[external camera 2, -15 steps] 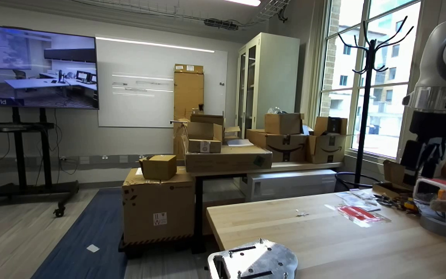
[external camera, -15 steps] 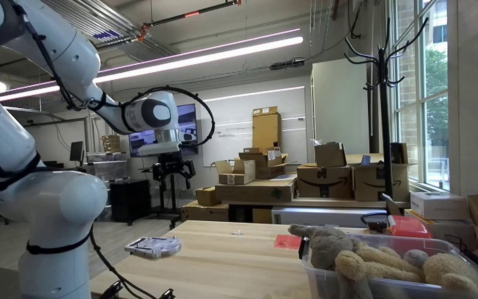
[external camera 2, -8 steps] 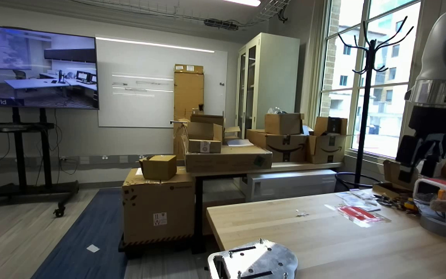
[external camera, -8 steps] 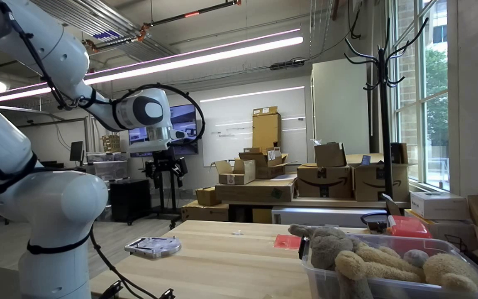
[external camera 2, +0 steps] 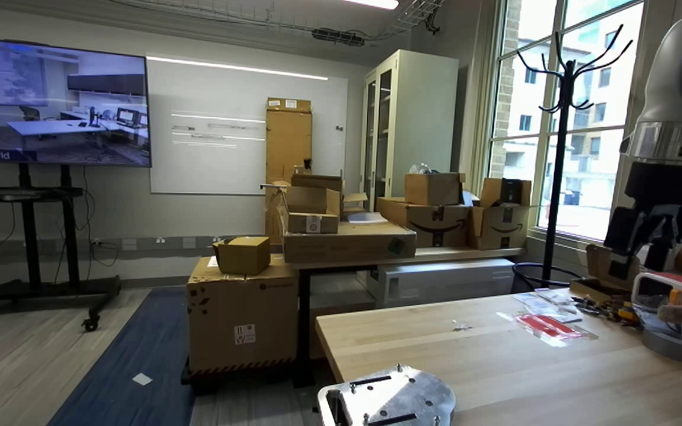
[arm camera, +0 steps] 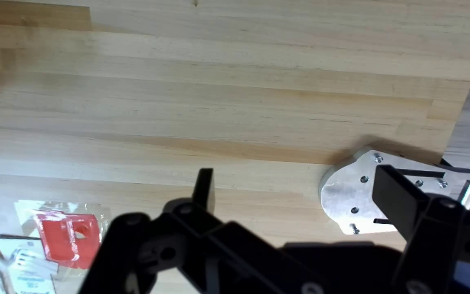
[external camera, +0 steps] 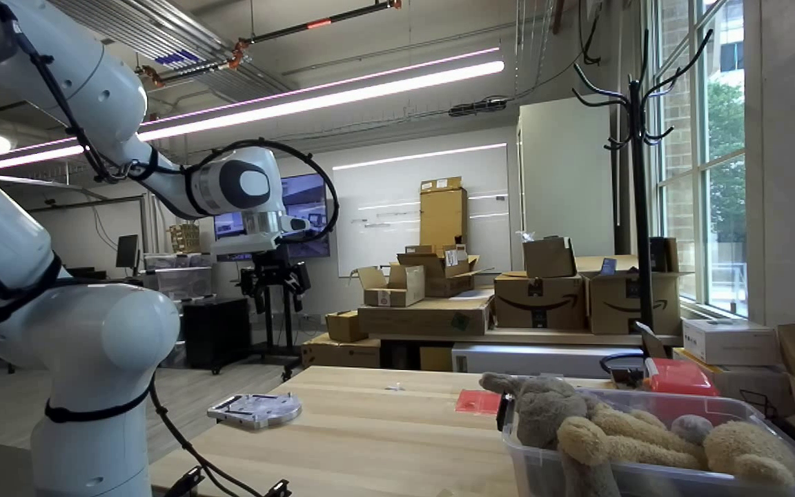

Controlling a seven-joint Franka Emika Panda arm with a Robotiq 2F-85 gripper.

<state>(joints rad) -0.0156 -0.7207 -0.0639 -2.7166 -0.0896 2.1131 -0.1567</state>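
Note:
My gripper (external camera: 279,304) hangs in the air above the wooden table, pointing down. Its two black fingers stand well apart with nothing between them, as the wrist view (arm camera: 296,194) and an exterior view (external camera 2: 639,264) show. A silver metal plate (arm camera: 341,196) with holes, slots and screws lies at the table edge; it also shows in both exterior views (external camera: 256,411) (external camera 2: 397,393). In the wrist view the right finger overlaps the plate and hides part of it, but the gripper is high above it. A flat red piece (arm camera: 69,237) in clear film lies on the table.
The wooden table (external camera: 370,442) spreads below the arm. A clear bin (external camera: 532,469) with plush toys (external camera: 546,414) stands at its side, near a red-and-white box (external camera: 680,377). Cardboard boxes (external camera: 539,300) and a black coat rack (external camera: 639,207) stand behind. Cables (external camera: 204,455) lie by the robot base.
Over the first half second the arm and gripper moved leftward in an exterior view and came slightly nearer in the opposite one. Since then they have hardly moved. The objects stayed put.

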